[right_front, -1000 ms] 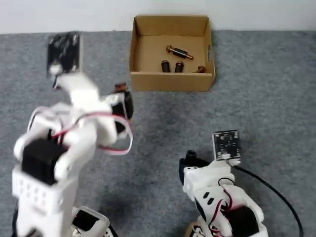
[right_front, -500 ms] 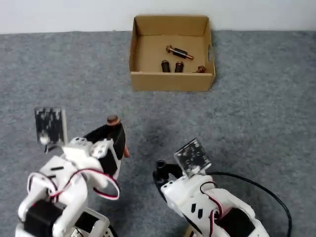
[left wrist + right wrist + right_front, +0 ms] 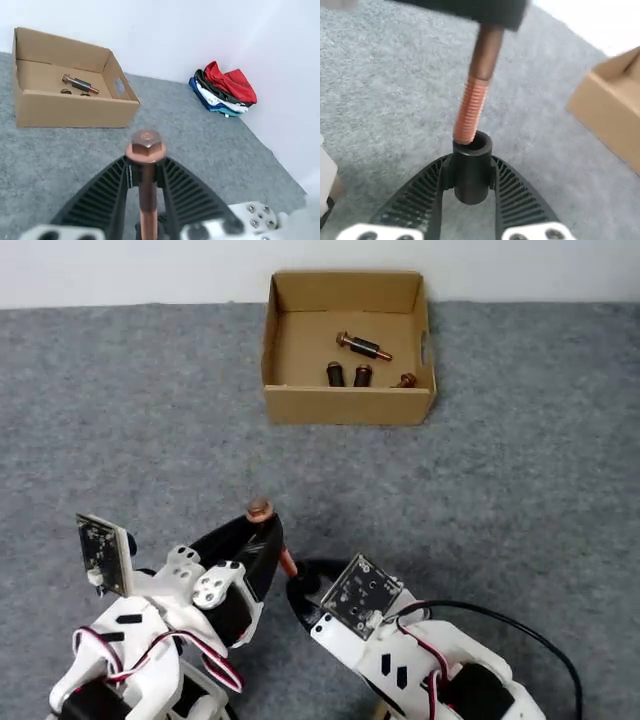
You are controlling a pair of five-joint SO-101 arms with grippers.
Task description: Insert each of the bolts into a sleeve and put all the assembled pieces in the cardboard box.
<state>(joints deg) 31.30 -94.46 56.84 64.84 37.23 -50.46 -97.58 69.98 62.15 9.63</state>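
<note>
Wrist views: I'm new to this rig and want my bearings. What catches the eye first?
The copper bolt, clamped in the left gripper, has its threaded tip right at the mouth of the black sleeve held by the right gripper, above the grey carpet. Farther back, the cardboard box already holds assembled pieces.

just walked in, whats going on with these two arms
The left gripper is shut on a copper-coloured hex-head bolt, and the right gripper is shut on a short black cylindrical sleeve. The bolt's threaded tip sits at the sleeve's open mouth, tilted and not yet pushed in. Farther back on the grey carpet, the open cardboard box already holds several bolt-and-sleeve pieces.
</note>
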